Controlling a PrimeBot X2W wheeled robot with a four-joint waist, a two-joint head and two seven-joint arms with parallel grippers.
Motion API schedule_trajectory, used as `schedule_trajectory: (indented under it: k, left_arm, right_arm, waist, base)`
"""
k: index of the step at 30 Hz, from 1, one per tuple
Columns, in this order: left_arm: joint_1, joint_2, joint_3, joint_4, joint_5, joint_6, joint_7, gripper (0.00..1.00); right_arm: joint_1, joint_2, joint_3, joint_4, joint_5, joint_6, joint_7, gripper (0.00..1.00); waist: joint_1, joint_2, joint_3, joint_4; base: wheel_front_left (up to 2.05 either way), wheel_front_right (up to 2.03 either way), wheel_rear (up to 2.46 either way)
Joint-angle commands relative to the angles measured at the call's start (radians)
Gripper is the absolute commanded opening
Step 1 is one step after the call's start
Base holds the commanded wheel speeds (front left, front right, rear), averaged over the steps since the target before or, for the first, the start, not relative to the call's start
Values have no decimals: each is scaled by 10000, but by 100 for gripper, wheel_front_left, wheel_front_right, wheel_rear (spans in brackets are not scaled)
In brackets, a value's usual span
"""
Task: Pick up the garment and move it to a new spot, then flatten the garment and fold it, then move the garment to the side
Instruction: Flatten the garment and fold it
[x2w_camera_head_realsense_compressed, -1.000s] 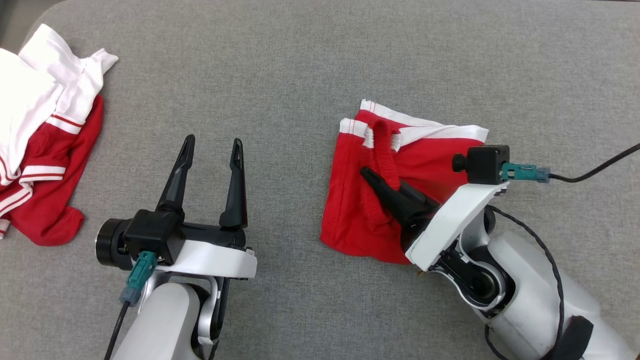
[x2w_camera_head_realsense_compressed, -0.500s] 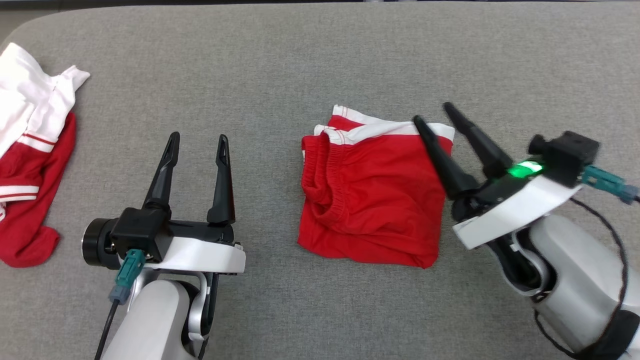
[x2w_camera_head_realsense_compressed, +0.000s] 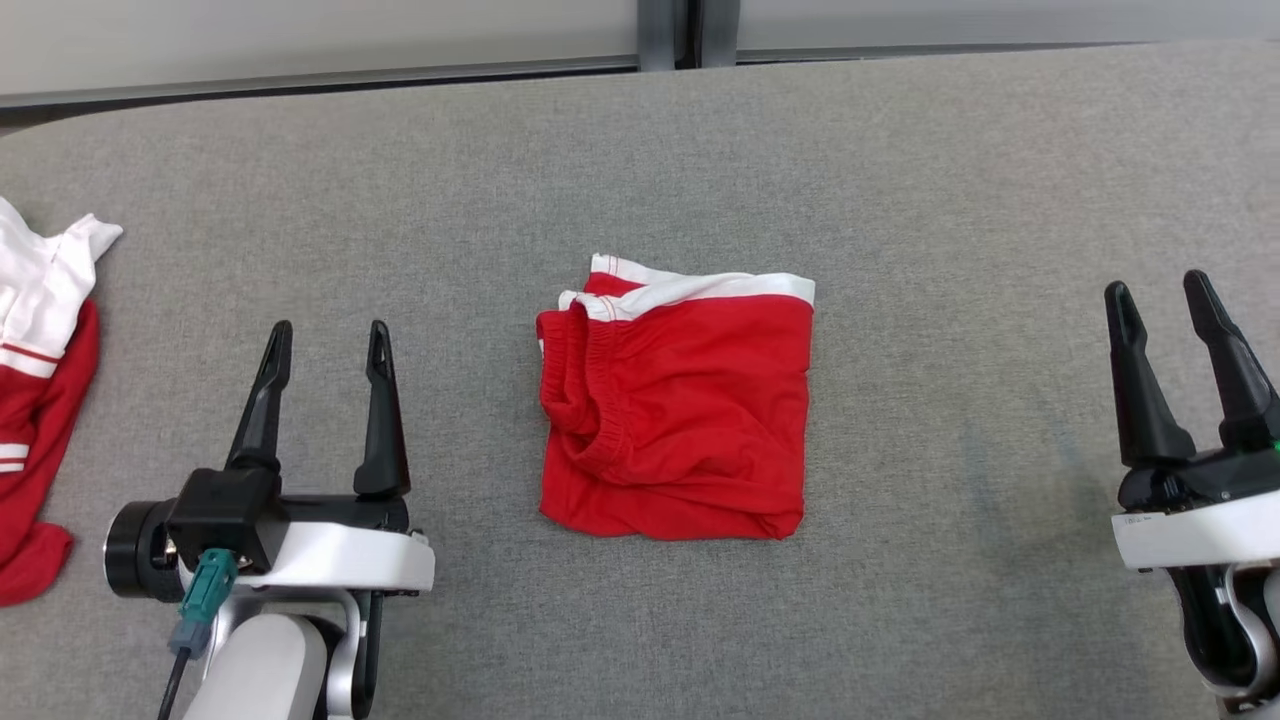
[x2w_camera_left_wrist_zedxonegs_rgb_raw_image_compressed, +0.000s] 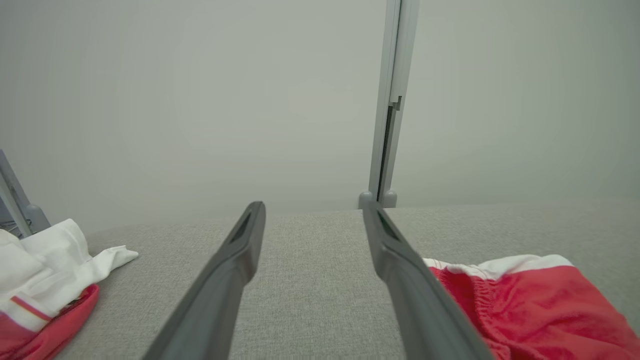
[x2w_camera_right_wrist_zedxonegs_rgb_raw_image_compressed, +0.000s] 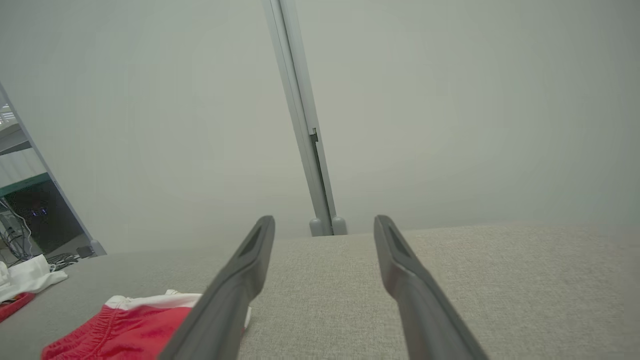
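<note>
Head view: you have the garment (x2w_camera_head_realsense_compressed: 675, 420), red shorts with a white band, lying folded into a rough square at the middle of the grey table (x2w_camera_head_realsense_compressed: 900, 200). The white band runs along its far edge and the elastic waist is bunched at its left side. Your left gripper (x2w_camera_head_realsense_compressed: 330, 328) sits at the lower left with its jaws spread and nothing between them, well apart from the garment. Your right gripper (x2w_camera_head_realsense_compressed: 1156, 282) sits at the right edge, jaws likewise spread and empty, also well apart from the garment, which lies between the two. A pile of clothes (x2w_camera_head_realsense_compressed: 40, 400), red and white, lies at the table's left edge. A grey post (x2w_camera_head_realsense_compressed: 665, 30) stands behind the table's far edge against a pale wall (x2w_camera_head_realsense_compressed: 300, 40). Left wrist view: the jaws rise from the bottom edge with a wide gap, and you see bare table between them. The garment shows at the lower right, partly hidden behind the right-hand jaw; the pile of clothes shows at the lower left. The post stands upright past the far edge of the table. Right wrist view: the jaws stand wide here too, with bare table in the gap. The garment shows at the lower left, partly behind the left-hand jaw, and a white corner of the pile shows at the far left edge. The post appears tilted in this view, the wall pale behind it.
</note>
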Motion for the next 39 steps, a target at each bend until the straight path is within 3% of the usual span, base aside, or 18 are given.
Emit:
schedule_trajectory:
  k: [1,9,24,39]
  left_arm:
    - [176,92,41,-48,-66,57,60,100]
    - [1248,308,3,-225,-67,257,204,100]
    - [2931,563,0,-534,-395,459,514,100]
    - [3213,770,152,-699,-538,580,623,100]
  right_arm:
    - [222,-4,-127,-43,-226,1,-45,100]
    - [1328,303,-574,-509,-1174,1,-37,100]
    - [2849,923,-1082,-776,-2324,1,954,100]
    - [3266,1262,-1390,-1136,-2631,1,1401,100]
  waist:
    - [0,0,-219,-141]
    - [0,0,-1073,-309]
    - [0,0,-2609,-310]
    - [0,0,-2876,-262]
  base:
    - [0,0,0]
    - [0,0,0]
    - [0,0,0]
    - [0,0,0]
